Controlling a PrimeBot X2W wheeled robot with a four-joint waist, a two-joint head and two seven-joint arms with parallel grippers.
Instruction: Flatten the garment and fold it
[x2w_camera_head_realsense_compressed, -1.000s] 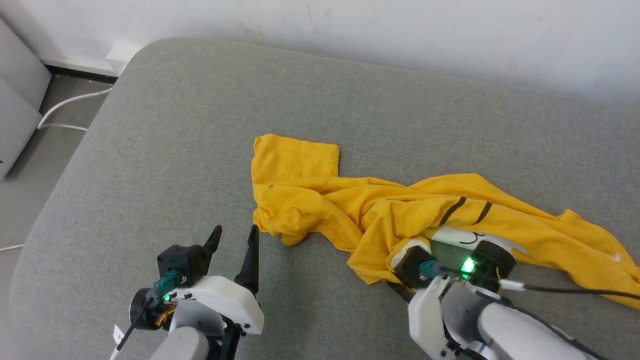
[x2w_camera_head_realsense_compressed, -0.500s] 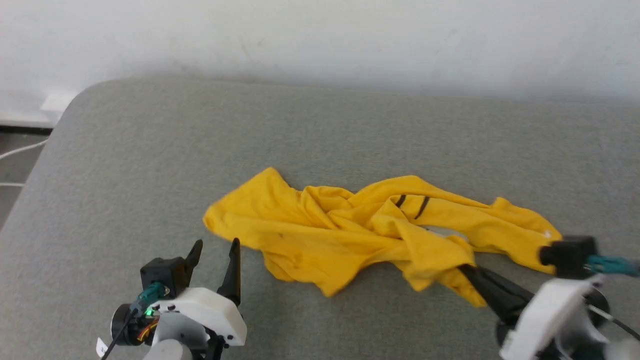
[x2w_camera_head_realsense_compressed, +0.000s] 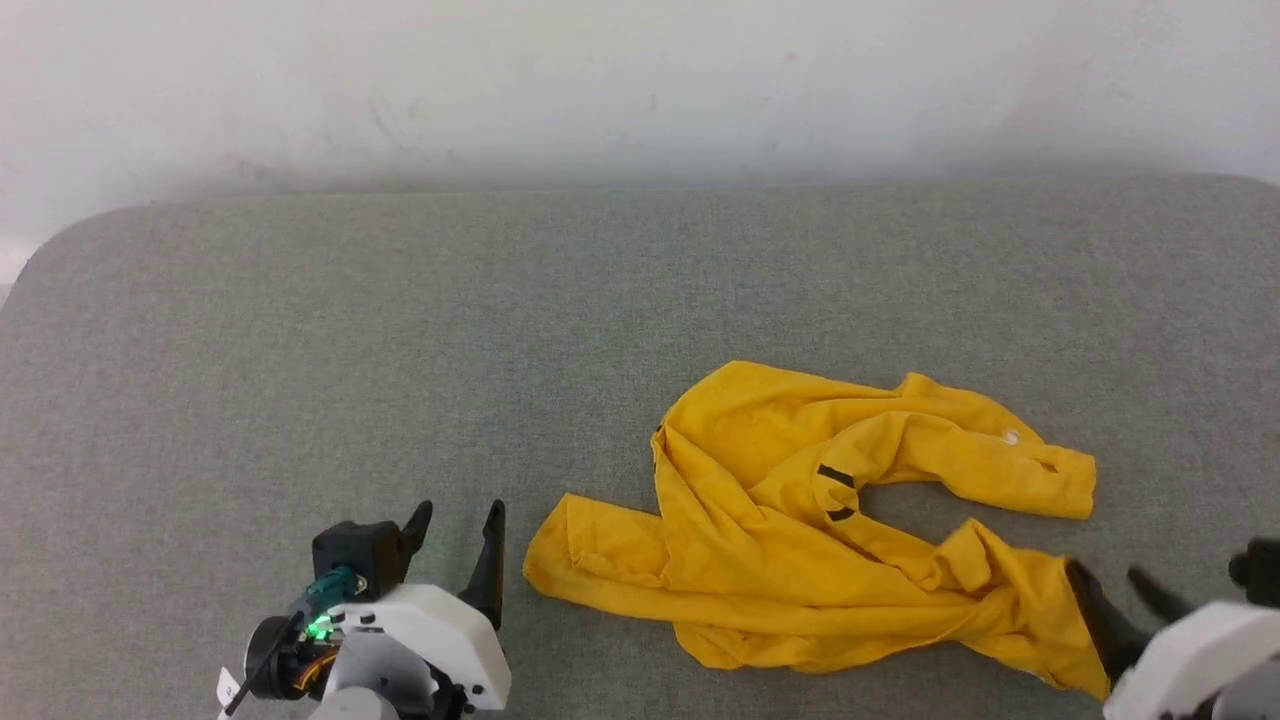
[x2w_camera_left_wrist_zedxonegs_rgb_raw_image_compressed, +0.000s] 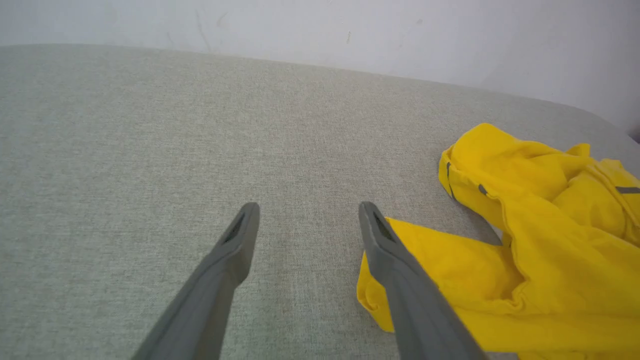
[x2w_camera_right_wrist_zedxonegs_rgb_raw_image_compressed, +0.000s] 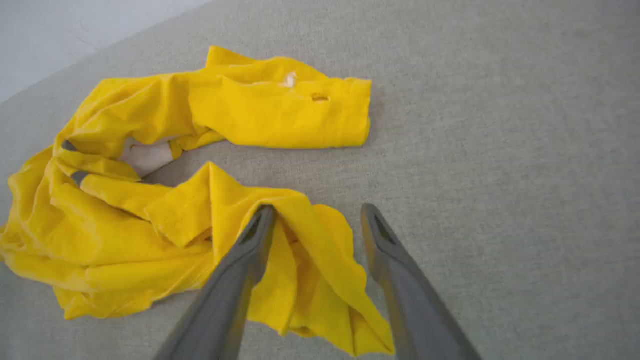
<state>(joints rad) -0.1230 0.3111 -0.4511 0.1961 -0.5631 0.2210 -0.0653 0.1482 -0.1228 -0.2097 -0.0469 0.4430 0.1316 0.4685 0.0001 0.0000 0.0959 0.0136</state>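
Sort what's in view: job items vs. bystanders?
Job:
- yellow T-shirt, crumpled, not yet flat
- left end effector, open
- right end effector, open, at the shirt's near right corner

Just there:
- grey cushion, under the shirt
- white wall

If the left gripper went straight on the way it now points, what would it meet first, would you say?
Most likely the bare grey cushion: the left gripper, open, aims past the garment, which lies to its right. Depth is hard to judge.
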